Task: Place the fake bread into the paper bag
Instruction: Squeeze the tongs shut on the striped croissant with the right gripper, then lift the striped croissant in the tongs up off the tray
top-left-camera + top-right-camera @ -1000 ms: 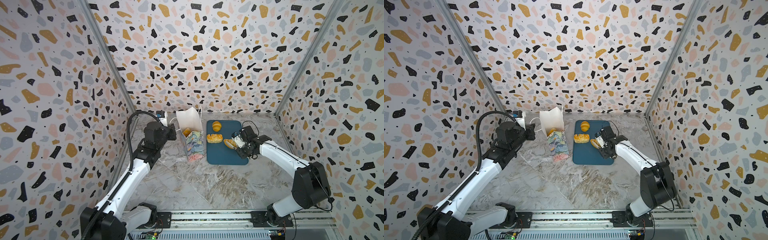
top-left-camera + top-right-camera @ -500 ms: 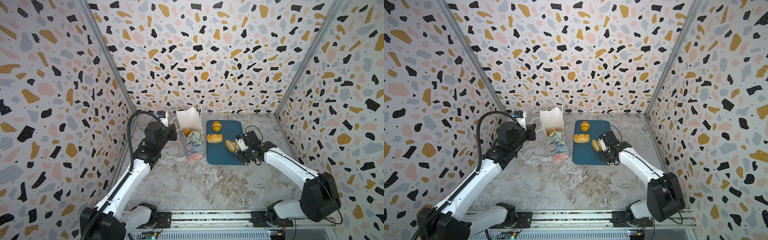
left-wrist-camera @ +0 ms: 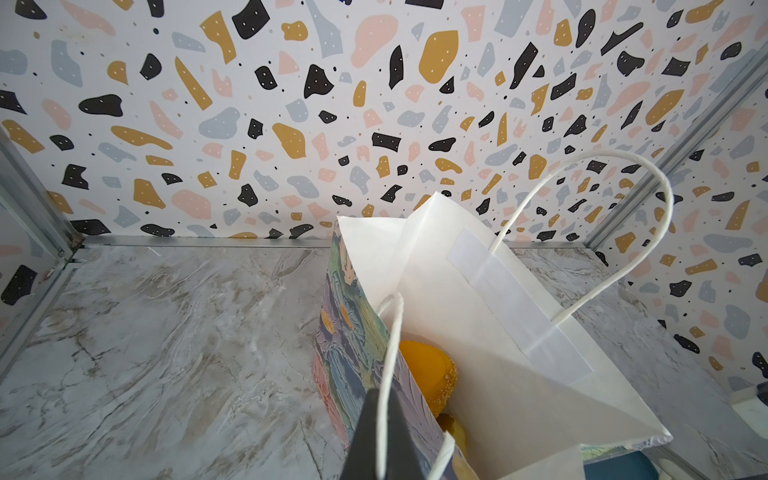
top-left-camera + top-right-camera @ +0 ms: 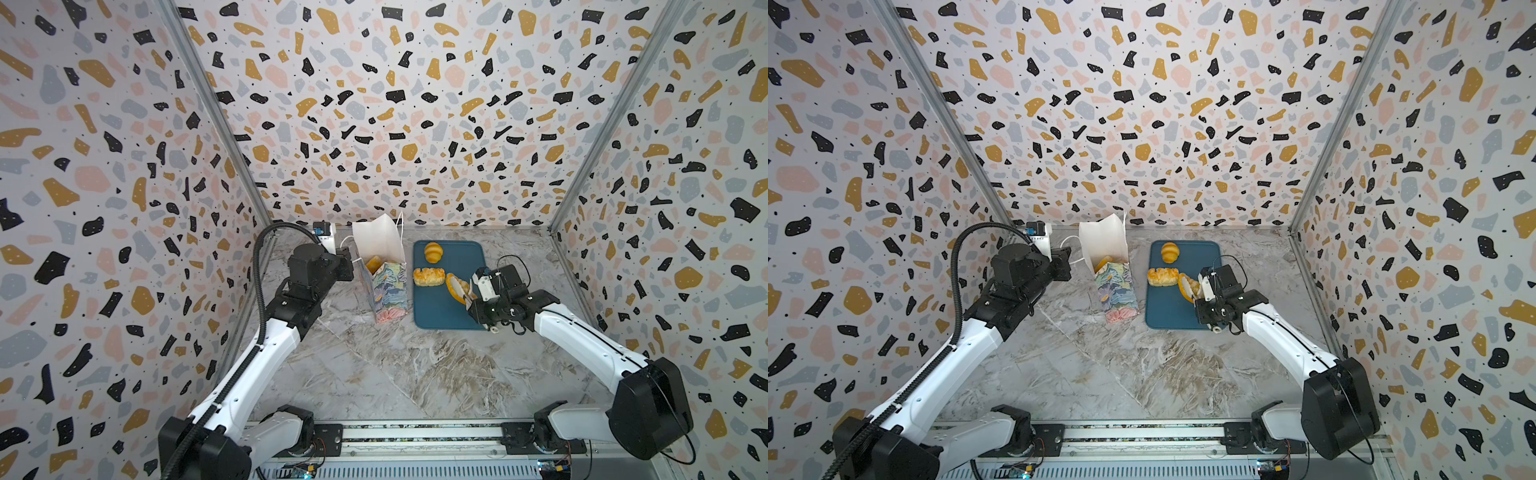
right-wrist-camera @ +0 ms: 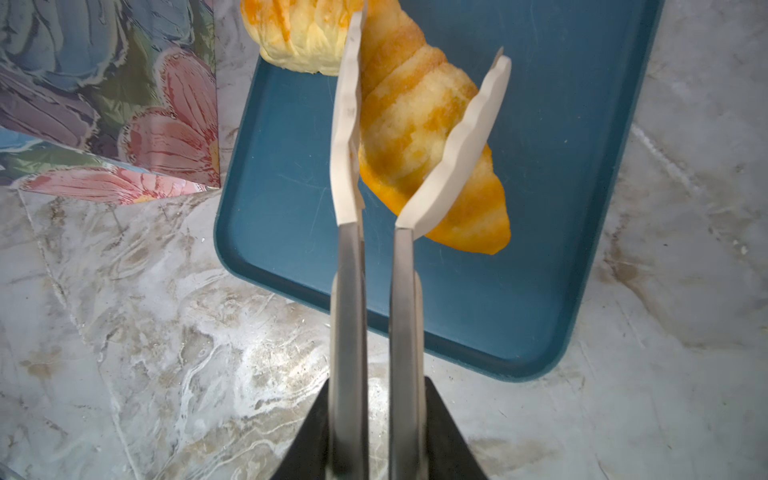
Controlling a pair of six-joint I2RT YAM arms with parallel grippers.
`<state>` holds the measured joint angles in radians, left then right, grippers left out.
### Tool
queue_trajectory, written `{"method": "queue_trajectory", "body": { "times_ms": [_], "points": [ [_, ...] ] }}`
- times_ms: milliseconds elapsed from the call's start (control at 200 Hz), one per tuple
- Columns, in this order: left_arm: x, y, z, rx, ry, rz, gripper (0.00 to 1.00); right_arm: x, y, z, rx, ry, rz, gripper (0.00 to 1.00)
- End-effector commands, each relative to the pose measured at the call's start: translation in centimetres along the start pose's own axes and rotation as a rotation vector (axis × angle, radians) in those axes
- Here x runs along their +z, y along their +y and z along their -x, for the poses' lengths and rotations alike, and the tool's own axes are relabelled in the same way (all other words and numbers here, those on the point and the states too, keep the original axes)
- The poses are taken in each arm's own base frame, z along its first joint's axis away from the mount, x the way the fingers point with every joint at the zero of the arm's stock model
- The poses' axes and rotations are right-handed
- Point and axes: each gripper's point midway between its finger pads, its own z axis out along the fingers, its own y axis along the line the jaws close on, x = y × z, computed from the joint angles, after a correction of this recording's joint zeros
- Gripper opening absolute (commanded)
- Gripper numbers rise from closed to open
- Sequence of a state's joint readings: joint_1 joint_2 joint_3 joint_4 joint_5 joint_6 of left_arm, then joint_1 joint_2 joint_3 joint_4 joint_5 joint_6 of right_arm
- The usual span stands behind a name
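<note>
The floral paper bag (image 4: 384,270) (image 4: 1113,286) stands upright and open left of the blue tray (image 4: 449,316). My left gripper (image 3: 384,436) (image 4: 347,266) is shut on its white cord handle (image 3: 392,332). Inside lies a crumbed golden loaf (image 3: 428,374) over another yellow bread (image 3: 453,428). My right gripper (image 5: 376,415) (image 4: 484,291) is shut on metal tongs (image 5: 347,124), whose white tips pinch a ridged roll (image 5: 415,124) (image 4: 455,286) tilted over the tray. Whether the roll touches the tray I cannot tell. A round ridged roll (image 4: 433,252) and a rectangular pastry (image 4: 429,276) lie on the tray.
The tray (image 5: 540,208) lies on a marbled table (image 4: 395,374) between three speckled walls. A small white device (image 4: 326,235) is mounted on my left wrist. The pastry (image 5: 299,37) lies just beyond the tongs' tips.
The right arm has drawn back toward the table's front with the tongs still on the ridged roll, which now sits more on edge. The left arm and the bag have not moved.
</note>
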<state>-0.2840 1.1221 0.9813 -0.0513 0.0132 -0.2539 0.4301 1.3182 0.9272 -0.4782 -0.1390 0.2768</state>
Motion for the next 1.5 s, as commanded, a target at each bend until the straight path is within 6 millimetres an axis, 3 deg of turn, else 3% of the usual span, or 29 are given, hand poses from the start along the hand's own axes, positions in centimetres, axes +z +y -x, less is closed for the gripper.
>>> {"method": "queue_trajectory", "body": {
  "times_ms": [0, 350, 1046, 1497],
  "points": [
    [-0.5, -0.3, 0.6, 0.009, -0.026, -0.006, 0.00, -1.6, 0.8, 2.1, 0.015, -0.105, 0.041, 0.28],
    [-0.5, -0.3, 0.6, 0.011, -0.026, -0.006, 0.00, -3.4, 1.7, 3.8, 0.029, -0.206, 0.109, 0.27],
    [-0.4, -0.3, 0.5, 0.010, -0.022, -0.008, 0.00, -6.0, 4.2, 4.4, 0.054, -0.367, 0.287, 0.23],
    [-0.5, -0.2, 0.5, 0.013, -0.024, 0.000, 0.00, -10.4, 5.5, 5.8, 0.056, -0.521, 0.364, 0.22]
  ]
}}
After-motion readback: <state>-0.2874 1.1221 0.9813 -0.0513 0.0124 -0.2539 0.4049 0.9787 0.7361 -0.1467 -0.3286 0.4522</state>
